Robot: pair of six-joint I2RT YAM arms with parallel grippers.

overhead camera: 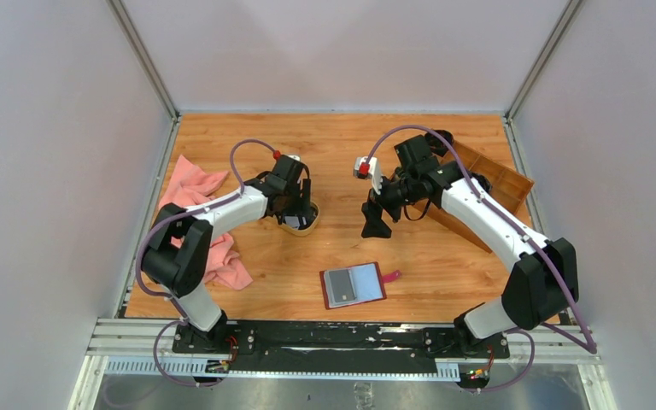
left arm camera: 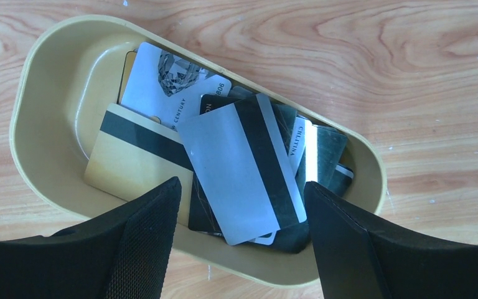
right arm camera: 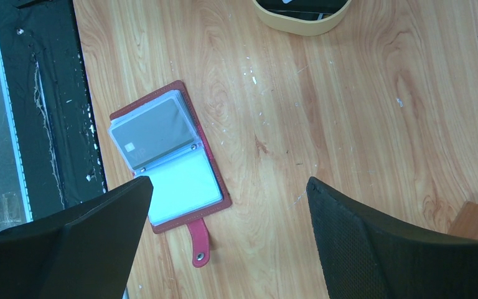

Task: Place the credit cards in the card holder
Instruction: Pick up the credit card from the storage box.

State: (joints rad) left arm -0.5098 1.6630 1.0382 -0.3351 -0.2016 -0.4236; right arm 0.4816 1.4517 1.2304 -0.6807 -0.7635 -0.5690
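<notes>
Black left claw (left arm camera: 241,187) — glossy cards (left arm camera: 243,171), oval dish (left arm camera: 43,118)

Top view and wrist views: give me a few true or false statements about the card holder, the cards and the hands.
The card holder lies open on the table. True.
The credit cards sit piled in the tan dish. True.
The left hand grips a card. False: it is open above the pile, gripping nothing.
The snap tab is fastened. False: it lies loose beside the open holder.
</notes>
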